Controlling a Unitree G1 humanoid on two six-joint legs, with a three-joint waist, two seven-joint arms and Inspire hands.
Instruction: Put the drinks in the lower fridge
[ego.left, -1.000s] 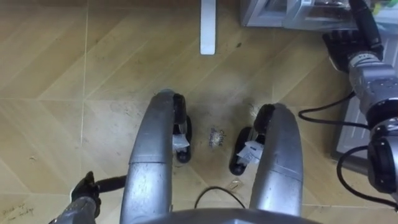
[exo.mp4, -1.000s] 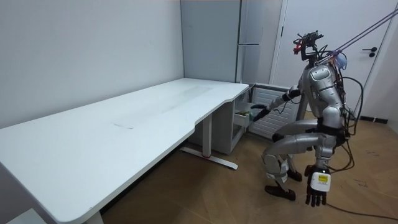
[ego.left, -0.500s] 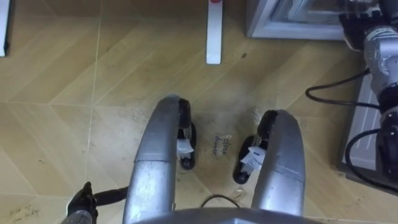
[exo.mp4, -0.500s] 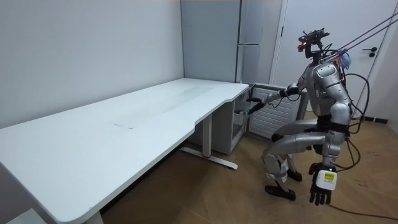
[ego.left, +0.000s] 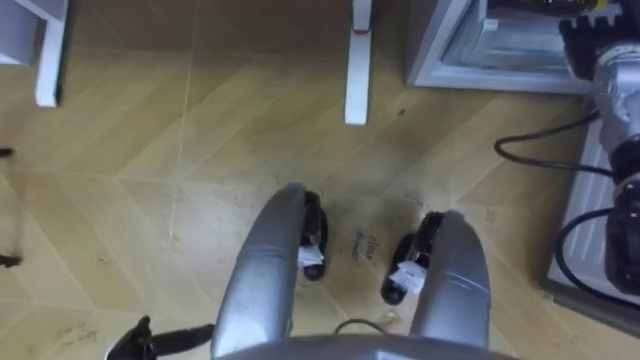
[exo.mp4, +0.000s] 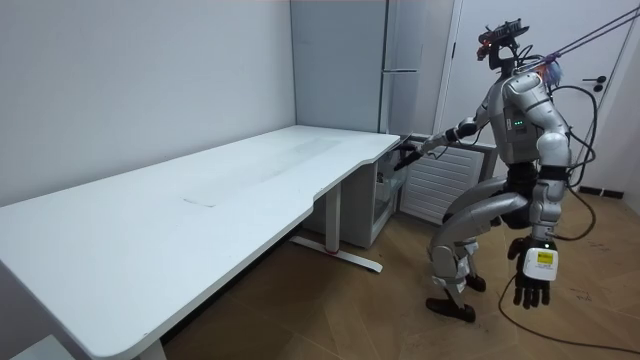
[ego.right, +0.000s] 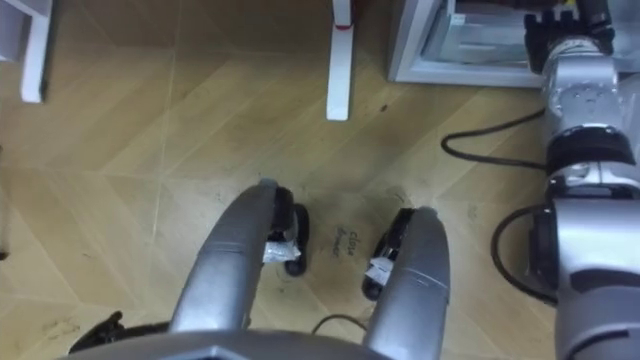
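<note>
The white desk (exo.mp4: 200, 210) takes up most of the room view, and its top is bare. I stand off its far end with my knees bent, and the tall fridge (exo.mp4: 400, 60) is behind that corner. In my eye views the open lower fridge (ego.left: 470, 50) sits at one o'clock, and a desk foot (ego.left: 357, 70) is at twelve.

My right hand (ego.left: 590, 35) is stretched out to two o'clock, right at the mouth of that compartment. Its fingers are wide open and hold nothing. My left hand (exo.mp4: 537, 280) hangs beside my thigh with its fingers loose, straight and empty.

I cannot make out the drinks anywhere. The inside of the compartment is too unclear to tell whether they are there.

I judge I am at the fridge end of the job. My right hand has nothing to let go of before I draw it clear.

The room view gives my stance, the hanging hand and the desk top. My eye views look down at the floor, my knees and the compartment's front frame.
</note>
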